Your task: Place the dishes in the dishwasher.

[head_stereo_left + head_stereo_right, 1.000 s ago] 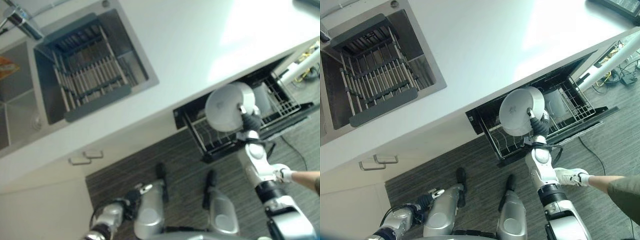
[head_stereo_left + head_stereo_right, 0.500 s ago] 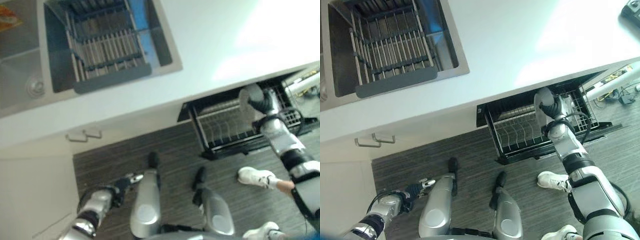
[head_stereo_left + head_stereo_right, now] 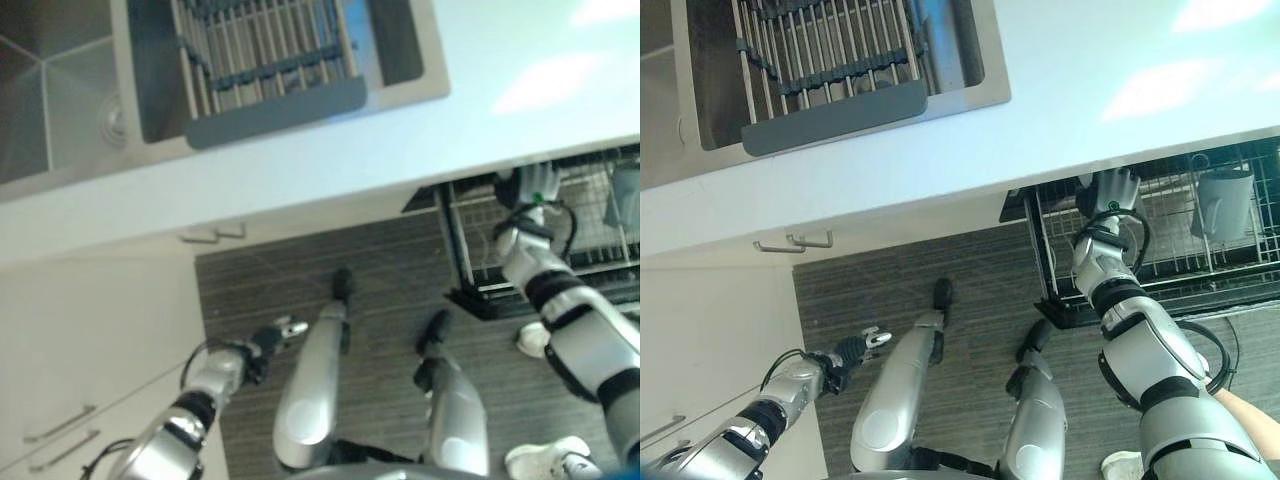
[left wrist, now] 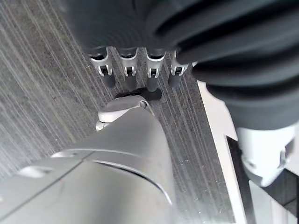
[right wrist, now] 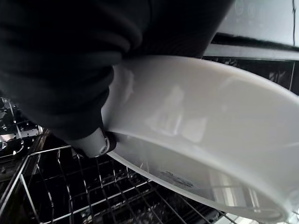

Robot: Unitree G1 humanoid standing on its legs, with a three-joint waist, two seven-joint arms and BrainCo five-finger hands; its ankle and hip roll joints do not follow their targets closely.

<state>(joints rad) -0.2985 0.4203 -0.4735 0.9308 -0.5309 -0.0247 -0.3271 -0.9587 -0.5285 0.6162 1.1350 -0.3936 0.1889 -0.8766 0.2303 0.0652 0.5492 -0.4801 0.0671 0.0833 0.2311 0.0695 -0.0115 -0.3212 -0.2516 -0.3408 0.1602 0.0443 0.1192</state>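
A white plate (image 5: 196,116) stands edge-on in my right hand (image 3: 1098,203), whose thumb (image 5: 99,143) presses on its rim. The hand holds it inside the pulled-out black dishwasher rack (image 3: 1170,270), just under the counter edge, over the rack's wire tines (image 5: 70,186). From the head the plate (image 3: 1121,185) is hidden. A white cup (image 3: 1223,200) stands in the rack to the right. My left hand (image 3: 272,334) hangs low over the floor with its fingers (image 4: 129,70) straight and nothing in them.
A steel sink (image 3: 990,70) with a grey drying rack (image 3: 830,60) sits in the white counter (image 3: 1090,90). Cabinet handles (image 3: 795,242) lie below it. A person's white shoes (image 3: 530,340) stand on the striped floor (image 3: 250,290) beside the dishwasher.
The camera has swung, shifting the whole picture. My right hand has carried the plate from above the rack down into it and turned it edge-on. The left hand stays low.
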